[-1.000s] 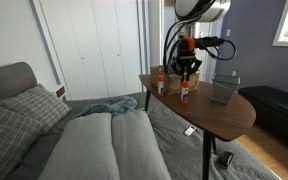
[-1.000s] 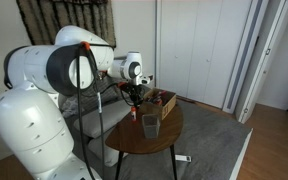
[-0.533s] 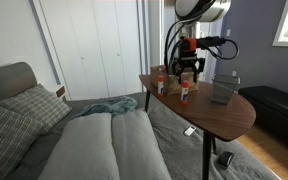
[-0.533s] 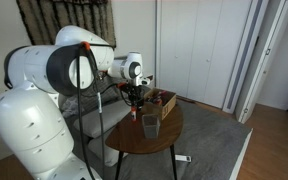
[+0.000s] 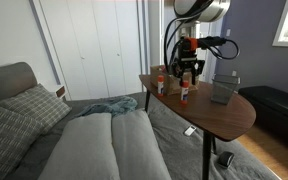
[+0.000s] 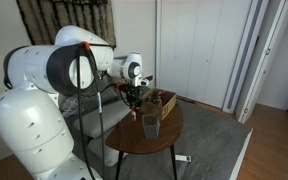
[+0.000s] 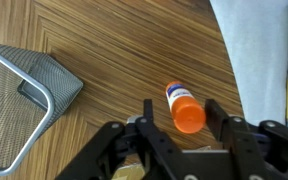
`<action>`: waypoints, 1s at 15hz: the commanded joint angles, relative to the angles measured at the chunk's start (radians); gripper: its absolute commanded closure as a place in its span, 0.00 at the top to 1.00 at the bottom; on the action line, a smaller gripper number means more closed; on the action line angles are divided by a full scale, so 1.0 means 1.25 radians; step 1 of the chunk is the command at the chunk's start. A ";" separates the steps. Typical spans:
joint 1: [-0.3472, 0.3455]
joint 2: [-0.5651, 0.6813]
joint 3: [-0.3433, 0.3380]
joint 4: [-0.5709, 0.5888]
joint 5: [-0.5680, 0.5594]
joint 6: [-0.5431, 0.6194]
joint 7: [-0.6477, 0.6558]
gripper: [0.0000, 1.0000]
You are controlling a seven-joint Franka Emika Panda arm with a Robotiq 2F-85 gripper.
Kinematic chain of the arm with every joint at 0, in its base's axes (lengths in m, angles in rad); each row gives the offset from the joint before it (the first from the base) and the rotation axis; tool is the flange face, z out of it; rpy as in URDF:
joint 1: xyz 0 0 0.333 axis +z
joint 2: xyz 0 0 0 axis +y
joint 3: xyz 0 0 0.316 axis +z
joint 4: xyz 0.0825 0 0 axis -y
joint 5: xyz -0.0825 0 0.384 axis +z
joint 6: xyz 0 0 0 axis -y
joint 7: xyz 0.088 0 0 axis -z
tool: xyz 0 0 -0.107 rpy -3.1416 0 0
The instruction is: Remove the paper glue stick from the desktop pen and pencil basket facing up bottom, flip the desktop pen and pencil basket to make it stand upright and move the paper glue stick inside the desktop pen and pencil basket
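1. wood-grain tabletop [image 7: 114, 50] fills the wrist view and carries everything the task needs.
2. nearest the camera, the end effector [image 7: 181, 108] hangs released. its two fingers stand apart and straddle the paper glue stick [image 7: 182, 104], with a gap showing beside the cap, so nothing is clamped.
3. the paper glue stick stands on the tabletop with its orange cap up, outside the basket and apart from it.
4. farther along, the desktop pen and pencil basket [image 7: 24, 100] rests on the same tabletop. its rimmed mouth seems to face up, so the flip looks done and only the carry remains.
5. to grasp well, centre the fingers across the white body just under the cap and come down low. close slowly so the slim cylinder neither tips nor slips out, then lift straight, travel over the basket mouth and let go low inside.
6. beyond, in an exterior view, a brown cardboard box [image 6: 165, 103] sits near the end effector, so the swing should stay clear of it. a grey couch [image 5: 104, 140] and white closet doors [image 5: 94, 45] lie farthest back.
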 commanded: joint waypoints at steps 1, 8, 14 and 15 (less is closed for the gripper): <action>0.008 -0.002 -0.009 0.000 0.031 0.006 -0.028 0.26; -0.002 -0.062 -0.022 0.021 0.025 -0.042 -0.016 0.08; -0.054 -0.227 -0.055 0.063 -0.024 -0.152 -0.004 0.08; -0.068 -0.246 -0.061 0.066 -0.033 -0.163 -0.006 0.08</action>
